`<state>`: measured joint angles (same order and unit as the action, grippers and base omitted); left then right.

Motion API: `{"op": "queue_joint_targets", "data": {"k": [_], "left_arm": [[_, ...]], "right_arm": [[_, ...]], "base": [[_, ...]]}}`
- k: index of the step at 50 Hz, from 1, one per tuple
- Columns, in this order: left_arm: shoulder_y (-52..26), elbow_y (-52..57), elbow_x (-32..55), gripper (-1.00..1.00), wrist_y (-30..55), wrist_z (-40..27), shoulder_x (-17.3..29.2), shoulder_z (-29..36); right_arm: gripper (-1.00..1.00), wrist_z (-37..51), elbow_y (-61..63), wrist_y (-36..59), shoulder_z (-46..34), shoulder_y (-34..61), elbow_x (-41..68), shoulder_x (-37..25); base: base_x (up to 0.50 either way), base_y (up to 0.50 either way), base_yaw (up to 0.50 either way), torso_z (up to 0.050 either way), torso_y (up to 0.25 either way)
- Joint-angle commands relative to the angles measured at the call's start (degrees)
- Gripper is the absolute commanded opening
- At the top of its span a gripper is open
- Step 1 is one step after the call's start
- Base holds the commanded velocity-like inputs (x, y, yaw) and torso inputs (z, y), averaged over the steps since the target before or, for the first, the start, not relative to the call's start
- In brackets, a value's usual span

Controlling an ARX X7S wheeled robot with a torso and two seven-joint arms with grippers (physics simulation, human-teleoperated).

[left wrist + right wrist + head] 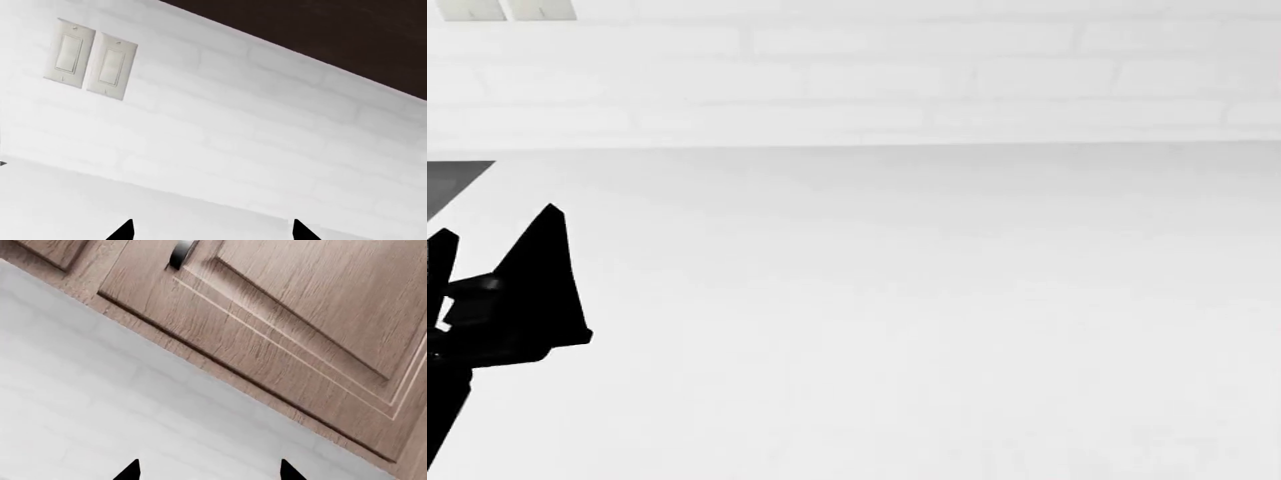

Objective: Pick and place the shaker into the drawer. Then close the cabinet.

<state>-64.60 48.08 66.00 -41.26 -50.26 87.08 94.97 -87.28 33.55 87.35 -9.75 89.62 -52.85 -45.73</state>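
White counter [934, 300] stretches to a white brick wall [894, 90] at the far side. At the left, the left gripper [210, 231] hovers, its black tips spread apart, before two light switches [90, 59]. The right gripper [208, 471], fingers also parted, faces a wooden cabinet door [300, 315] with a dark handle [180, 252]. No shaker or drawer shows in any view.

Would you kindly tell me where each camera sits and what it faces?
Head view: from the head, down onto the white countertop and brick wall; left gripper shows.
Left wrist: faces the wall and two light switches; fingertips show.
Right wrist: faces wooden cabinet doors; fingertips show.
Shared: head and left wrist both see wall and switches.
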Motion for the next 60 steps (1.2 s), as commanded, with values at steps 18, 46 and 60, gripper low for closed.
{"op": "queue_joint_targets", "data": {"k": [18, 46, 60], "left_arm": [[-43.3, 6.2, 39.5, 1.00, 31.1, 2.7, -16.4, -34.3], [-53.8, -9.3, 32.4, 1.00, 39.2, 6.6, -31.8, -35.4], [-53.9, -16.9, 27.1, 1.00, 41.0, 9.1, -33.3, -34.7]], "right_arm": [[1.00, -2.7, 9.3, 2.7, 8.6, -15.8, -8.1, 4.8], [1.00, -2.7, 10.7, 2.7, 10.3, -19.5, -10.2, 6.8], [1.00, -2.7, 11.7, 2.7, 11.6, -21.3, -10.3, 6.8]], "base": [[0.00, 0.00, 0.00, 0.000, 0.000], [0.00, 0.00, 0.00, 0.000, 0.000], [0.00, 0.00, 0.00, 0.000, 0.000]]}}
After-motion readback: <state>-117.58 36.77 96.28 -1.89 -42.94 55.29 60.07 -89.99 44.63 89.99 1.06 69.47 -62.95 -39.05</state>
